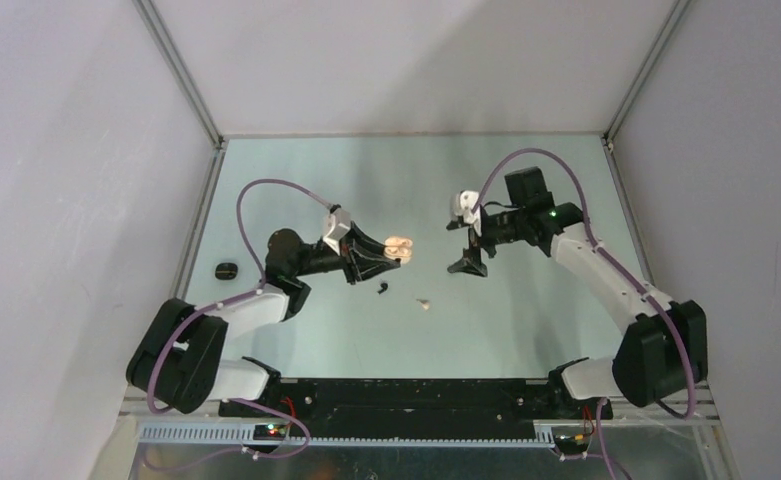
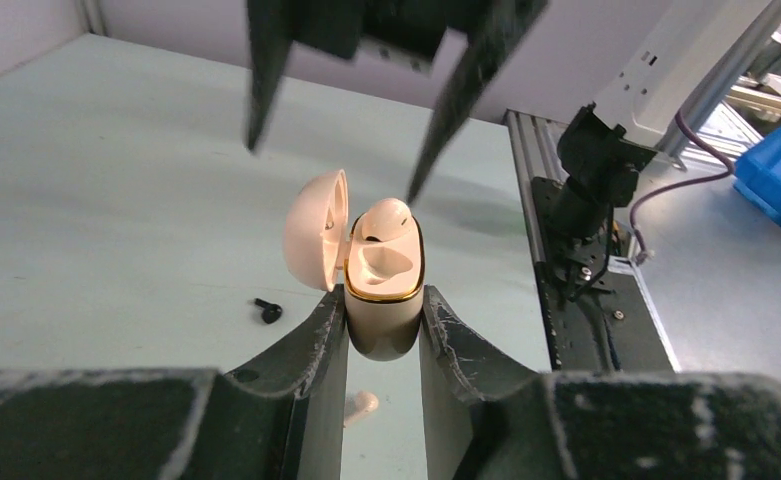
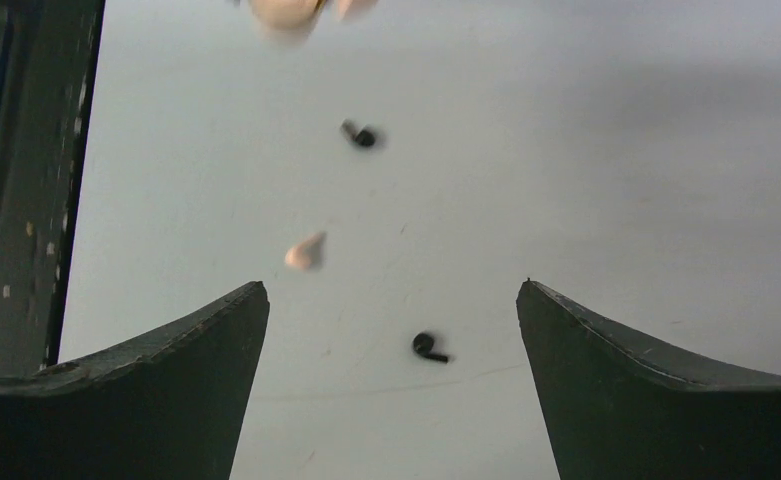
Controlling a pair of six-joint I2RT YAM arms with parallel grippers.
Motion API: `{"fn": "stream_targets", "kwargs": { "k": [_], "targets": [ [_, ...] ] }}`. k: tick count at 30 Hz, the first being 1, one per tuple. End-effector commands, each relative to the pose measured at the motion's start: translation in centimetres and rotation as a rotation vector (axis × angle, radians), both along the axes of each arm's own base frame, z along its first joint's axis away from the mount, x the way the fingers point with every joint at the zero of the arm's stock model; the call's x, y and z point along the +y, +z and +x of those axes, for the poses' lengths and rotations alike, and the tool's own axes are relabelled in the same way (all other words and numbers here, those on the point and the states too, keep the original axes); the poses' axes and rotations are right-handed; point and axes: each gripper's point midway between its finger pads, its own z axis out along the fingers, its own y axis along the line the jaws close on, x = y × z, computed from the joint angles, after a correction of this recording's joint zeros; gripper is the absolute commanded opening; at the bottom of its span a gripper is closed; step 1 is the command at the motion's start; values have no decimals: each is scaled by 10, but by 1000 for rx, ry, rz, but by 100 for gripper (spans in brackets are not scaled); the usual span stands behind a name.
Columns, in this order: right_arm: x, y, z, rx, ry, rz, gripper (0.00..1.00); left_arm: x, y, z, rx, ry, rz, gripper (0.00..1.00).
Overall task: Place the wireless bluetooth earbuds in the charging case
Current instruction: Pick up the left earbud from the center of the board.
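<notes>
Left pincer [image 2: 383, 303] clamps case [image 2: 386, 325] | right wrist alone: second black earbud [image 3: 428, 347]

Charging case [image 2: 385, 325]: cream-peach shell, thin gold band at the rim, lid [image 2: 314, 230] the same cream; seated earbud [image 2: 387, 216] cream with a dark slot. Table [image 3: 616, 150] pale mint-grey, plain; on it a black earbud [image 3: 361, 134], a second black earbud [image 3: 428, 347] and a loose cream earbud [image 3: 306, 251]. Left gripper [image 2: 384, 300] fingers [image 2: 301, 350] black, flecked with whitish scuffs; arm shells [image 1: 606, 265] white with black joints, cables [image 1: 276, 185] purple, bin [image 2: 776, 175] blue.
</notes>
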Motion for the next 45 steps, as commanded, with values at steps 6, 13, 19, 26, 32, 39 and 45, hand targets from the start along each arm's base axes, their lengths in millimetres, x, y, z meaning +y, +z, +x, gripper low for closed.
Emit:
{"fn": "stream_targets", "kwargs": {
  "k": [6,13,19,26,32,39,45],
  "targets": [
    [19,-89,-26,-137,175,-223,96,27,53,15,-164,82,-89,0],
    [37,-141,-30,-162,186,-283,85,47,62,25,-176,142,-110,0],
    [38,-168,-36,-264,229,-326,76,53,68,27,-188,157,-124,0],
    [40,-187,-42,-324,263,-367,71,54,68,27,-190,159,-123,0],
    [42,-199,-50,-334,316,-402,62,54,70,26,-199,161,-124,0],
    [37,-207,-53,-347,347,-445,49,55,70,26,-201,161,-124,0],
    [35,-209,-52,-358,349,-459,46,55,70,24,-201,156,-127,0]
  ]
}}
